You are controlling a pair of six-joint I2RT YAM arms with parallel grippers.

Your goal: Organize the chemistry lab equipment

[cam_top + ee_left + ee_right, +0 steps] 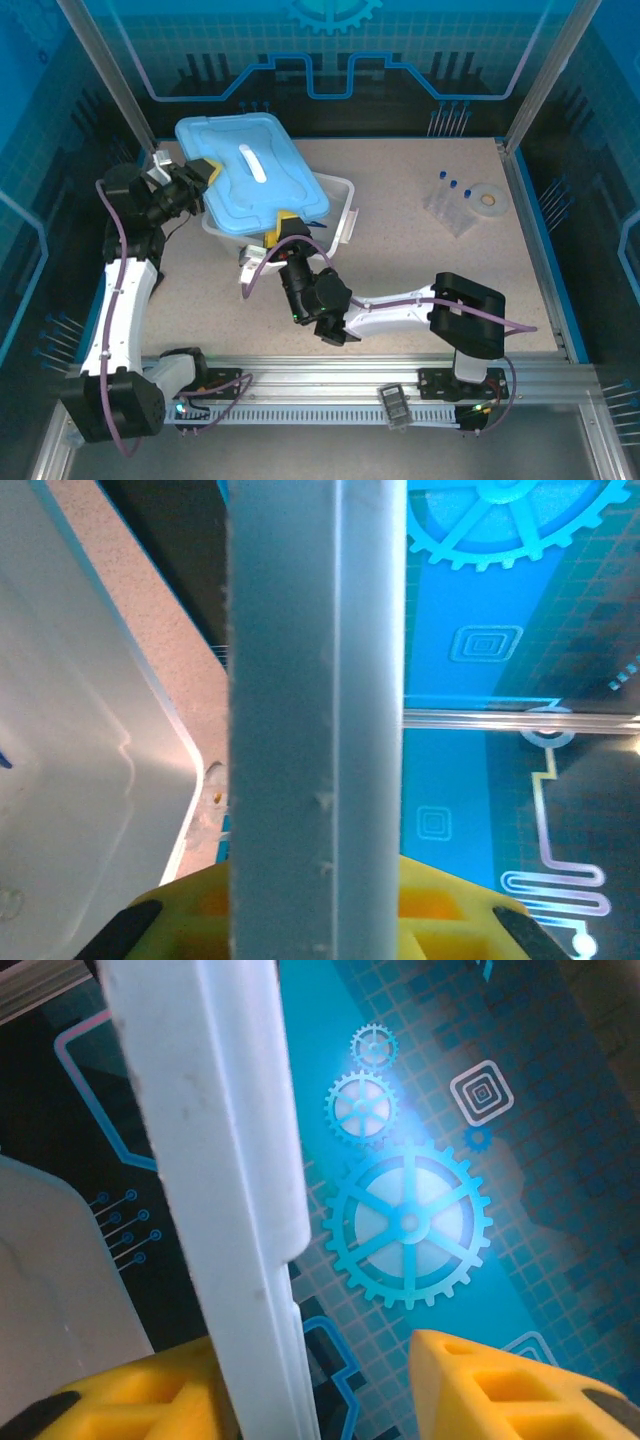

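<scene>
Slim clear tubes with blue caps (450,195) stand in a clear holder at the back right of the table. A blue lid (250,175) lies tilted over a white bin (343,210) at the back left. My left gripper (200,170) is shut on the lid's left edge; in the left wrist view that edge (318,680) runs upright between the yellow fingers of the left gripper (318,910). My right gripper (285,225) is at the lid's front edge. It is open (330,1380), with a pale plastic edge (215,1160) against one finger (150,1400) and the other finger (500,1390) apart from it.
A white tape ring (489,198) lies beside the tubes. A white ridged strip (394,405) rests on the front rail. Aluminium frame posts and blue patterned walls close in the table on three sides.
</scene>
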